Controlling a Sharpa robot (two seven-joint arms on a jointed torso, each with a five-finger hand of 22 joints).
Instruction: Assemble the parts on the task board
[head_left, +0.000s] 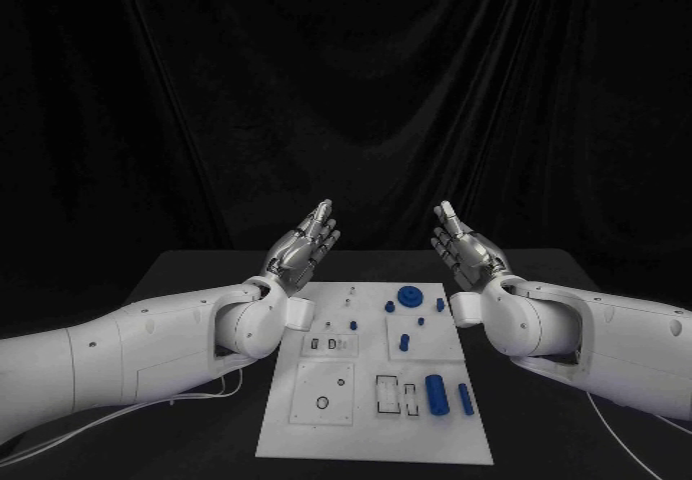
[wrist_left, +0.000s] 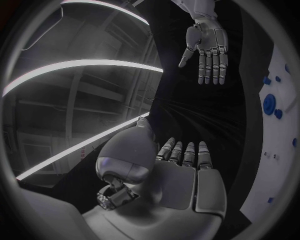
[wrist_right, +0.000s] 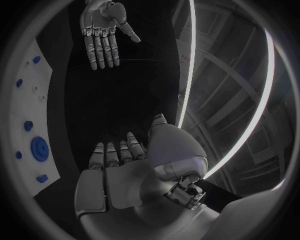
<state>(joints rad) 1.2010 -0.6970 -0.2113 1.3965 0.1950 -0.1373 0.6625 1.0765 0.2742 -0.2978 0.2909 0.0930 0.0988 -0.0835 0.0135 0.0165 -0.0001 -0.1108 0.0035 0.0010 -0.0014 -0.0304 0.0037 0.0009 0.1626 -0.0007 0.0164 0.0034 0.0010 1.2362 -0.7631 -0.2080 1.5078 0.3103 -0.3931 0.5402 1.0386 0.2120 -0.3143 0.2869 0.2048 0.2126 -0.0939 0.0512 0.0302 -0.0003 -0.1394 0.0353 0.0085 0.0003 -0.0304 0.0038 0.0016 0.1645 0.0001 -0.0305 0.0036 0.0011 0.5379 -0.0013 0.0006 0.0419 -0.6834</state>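
Observation:
The white task board (head_left: 310, 420) lies in the middle of the black table. Small blue parts lie on it: a round disc (head_left: 410, 295) near the far edge, short pegs around it, and two longer cylinders (head_left: 436, 394) near the front. My left hand (head_left: 303, 248) is raised above the board's far left corner, fingers straight and apart, holding nothing. My right hand (head_left: 466, 247) is raised opposite it over the far right corner, also flat and empty. The palms face each other. From the left wrist I see my left hand (wrist_left: 184, 175) and the right hand (wrist_left: 206, 47); from the right wrist, the board (wrist_right: 47, 105).
Black table surface (head_left: 188, 275) surrounds the board on all sides. A black curtain hangs behind. White cables (head_left: 173, 400) run along the table beneath my left arm, and another cable (head_left: 613, 425) beneath my right arm.

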